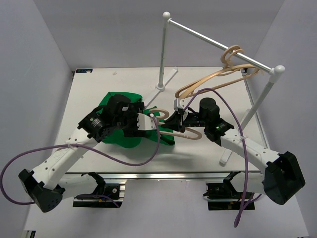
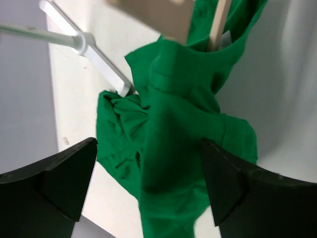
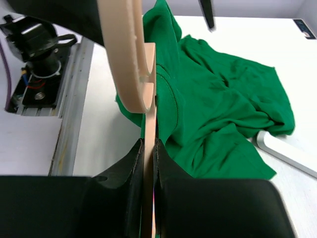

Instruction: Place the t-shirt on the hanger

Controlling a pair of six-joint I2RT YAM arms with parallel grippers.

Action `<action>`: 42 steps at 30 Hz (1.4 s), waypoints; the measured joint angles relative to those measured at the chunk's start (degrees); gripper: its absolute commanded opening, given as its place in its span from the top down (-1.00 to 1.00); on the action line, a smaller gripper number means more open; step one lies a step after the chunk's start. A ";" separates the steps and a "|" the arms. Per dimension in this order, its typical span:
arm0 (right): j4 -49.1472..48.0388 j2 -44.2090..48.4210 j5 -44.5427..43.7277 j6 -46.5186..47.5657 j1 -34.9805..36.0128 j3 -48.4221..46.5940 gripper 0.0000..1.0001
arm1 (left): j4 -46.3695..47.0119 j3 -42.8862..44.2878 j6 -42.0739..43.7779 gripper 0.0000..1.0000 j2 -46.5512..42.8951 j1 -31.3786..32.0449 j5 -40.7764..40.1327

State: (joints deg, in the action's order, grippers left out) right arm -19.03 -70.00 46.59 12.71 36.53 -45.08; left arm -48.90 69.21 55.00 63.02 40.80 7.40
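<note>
t-shirt (image 2: 171, 148) crumpled, green, near-left on table (image 1: 208, 84) | right gripper (image 3: 148, 153) clamped on hanger (image 3: 124, 54), one arm poked into cloth | left gripper (image 2: 148, 171) spread wide, grasping nothing

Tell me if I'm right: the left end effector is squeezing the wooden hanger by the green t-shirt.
Wrong arm: the right end effector is squeezing the wooden hanger by the green t-shirt. The right wrist view shows it.
</note>
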 measured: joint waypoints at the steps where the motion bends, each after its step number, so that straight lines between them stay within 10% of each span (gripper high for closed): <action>1: 0.09 0.00 0.74 0.28 0.00 0.00 1.00 | 0.02 0.00 0.04 -0.76 0.76 -0.76 0.22; 12: 5.95 -2.60 2.71 5.75 -0.52 -2.45 1.00 | -4.61 0.07 1.09 1.00 8.37 -4.68 7.82; 23: 12.22 -5.16 -13.09 -4.42 0.70 -9.73 -0.78 | 0.85 -3.41 -3.13 1.00 3.58 -5.18 5.66; 42: 32.72 12.68 -52.41 -29.51 21.75 -0.76 -0.79 | 2.16 -16.02 -11.17 1.00 -13.09 -4.61 1.14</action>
State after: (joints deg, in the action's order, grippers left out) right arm 13.69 -57.32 -5.82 -16.80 58.28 -45.84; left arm -46.74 53.19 43.83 49.93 36.18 8.54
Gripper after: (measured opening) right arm 0.894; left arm 0.158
